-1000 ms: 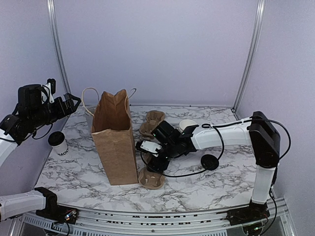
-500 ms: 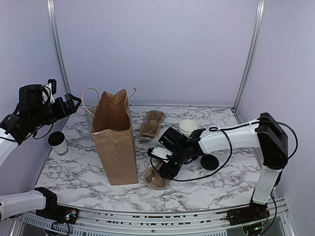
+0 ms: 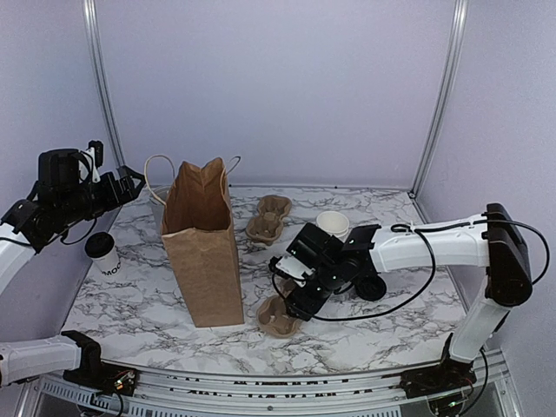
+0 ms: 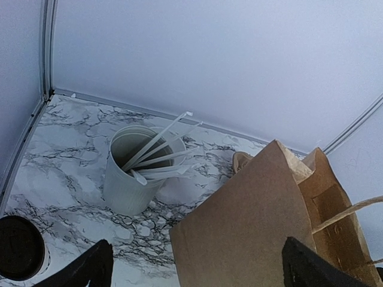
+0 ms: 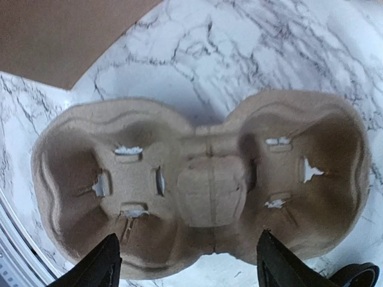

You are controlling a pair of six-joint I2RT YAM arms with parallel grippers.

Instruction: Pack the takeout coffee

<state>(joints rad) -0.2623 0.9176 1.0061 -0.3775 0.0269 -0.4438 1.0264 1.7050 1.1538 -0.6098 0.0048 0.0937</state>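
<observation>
A tall brown paper bag [image 3: 204, 248] stands open and upright on a white marble-patterned worktop [image 3: 391, 330], left of centre. Everything below is placed from that bag.

To the bag's left, well apart from it, stands the takeout coffee [image 3: 102, 252]: a small white paper cup with black lettering and a round black lid, upright, with nothing touching it.

Above and to the left of the bag, higher than the coffee, the left pincer [image 3: 129, 182] hangs in the air. Its jaws are spread as wide as they go and hold nothing.

Just behind the bag's left corner is a grey-white utensil holder [image 4: 133, 170] with white plastic utensils leaning out of it.

Just beside the bag's front right corner lies a brown pulp two-cup carrier [image 3: 278, 318], flat on the worktop. The right pincer [image 3: 294, 302] is low over it, jaws parted fairly wide, one tip near each cup well. No clamp on the carrier shows, and whether the tips touch it cannot be told.

Behind the bag to its right lies a second pulp carrier [image 3: 268, 219]. Further right stands a lidless white paper cup [image 3: 332, 224], and a loose black lid [image 3: 372, 287] lies nearer the front, partly hidden by the right arm.
</observation>
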